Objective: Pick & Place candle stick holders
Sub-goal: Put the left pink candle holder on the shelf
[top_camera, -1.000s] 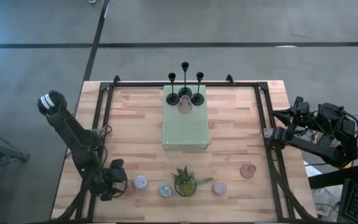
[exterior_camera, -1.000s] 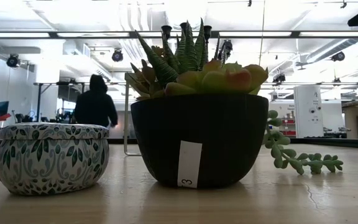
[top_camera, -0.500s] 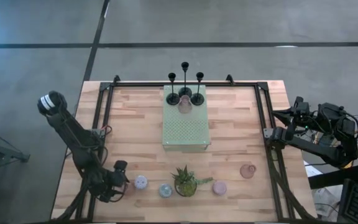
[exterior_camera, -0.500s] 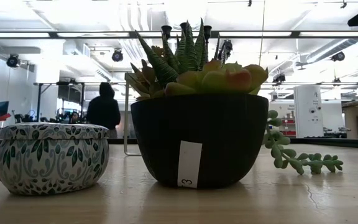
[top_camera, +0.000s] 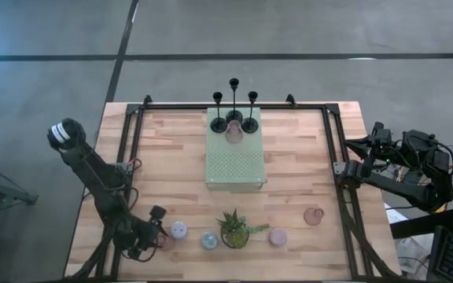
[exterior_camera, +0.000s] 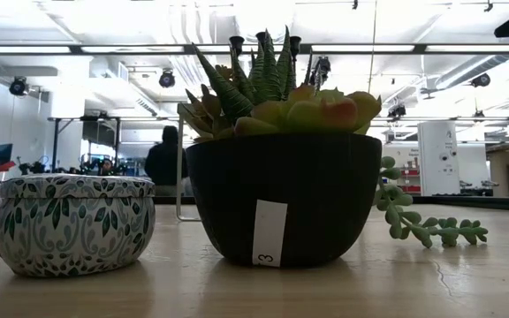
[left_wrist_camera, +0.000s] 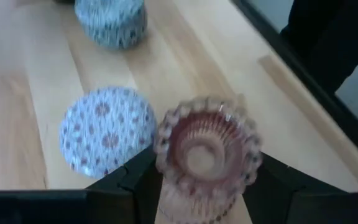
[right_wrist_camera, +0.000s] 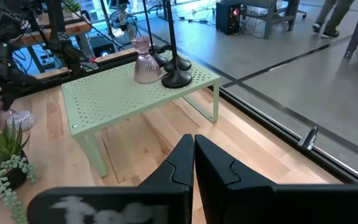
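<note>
From above, the left gripper (top_camera: 157, 236) is low at the table's near left corner, just beside a small pastel cup (top_camera: 178, 230). A second cup (top_camera: 209, 240) comes next in the near row, then the spiky plant (top_camera: 235, 229), a third cup (top_camera: 278, 237) and a pink glass holder (top_camera: 314, 215). At the far end of the green shelf (top_camera: 236, 161) stand the three black sticks (top_camera: 233, 118), with another pink holder (top_camera: 233, 132) just in front of them. The right gripper (top_camera: 343, 168) waits at the table's right edge

At table height the plant's dark pot fills the middle, with a patterned cup to one side. The right gripper's fingertips show at the top right corner, and a person stands far back in the room

In the left wrist view, the jaws stand apart on either side of a third pink holder (left_wrist_camera: 207, 158), close against its ribbed sides. Whether they press on it I cannot tell. It stands upright on the wood, next to the white-and-blue cup

In the right wrist view, that arm's own claw is closed on nothing, facing the shelf

The pink holder looks like pressed glass, so I judge it stiff, fairly heavy for its bulk, slick and easily chipped. The scalloped rim is the weak part. The best hold is across the body below the rim, squarely and with moderate force, so that it cannot twist out of the grip
</note>
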